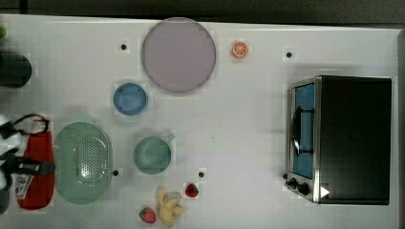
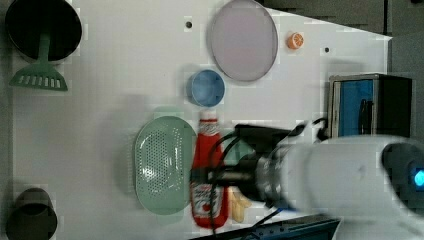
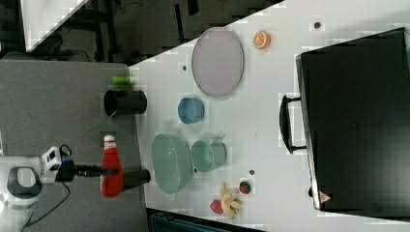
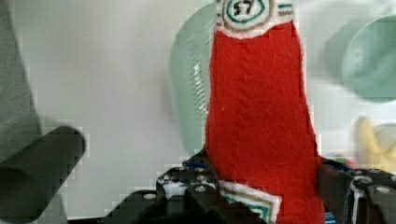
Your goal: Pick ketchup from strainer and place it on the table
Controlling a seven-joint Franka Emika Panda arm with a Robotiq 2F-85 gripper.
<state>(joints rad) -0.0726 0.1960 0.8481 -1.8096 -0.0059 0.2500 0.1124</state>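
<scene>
The gripper point(image 3: 109, 170) is clamped across the lower body of the ketchup point(image 3: 111, 169), which is held in the air clear of the strainer point(image 3: 170, 162); the strainer itself appears empty. In the right view the bottle seems to hang beyond the desk point(image 3: 270, 96) edge, but it is high over the desk. Judged step: carry and set down. Bring the bottle over a bare patch of desk, clear of the strainer rim and the bowls, lower until it rests on the surface, then release; the bottle looks soft, so avoid pressing down. Count: one ketchup, one strainer, one blue bowl point(image 1: 130, 98), one teal bowl point(image 1: 152, 155), one plate point(image 1: 178, 54), two strawberries point(image 1: 191, 190), one banana point(image 1: 168, 206), one orange slice point(image 1: 239, 49), one toaster oven point(image 1: 341, 139).
</scene>
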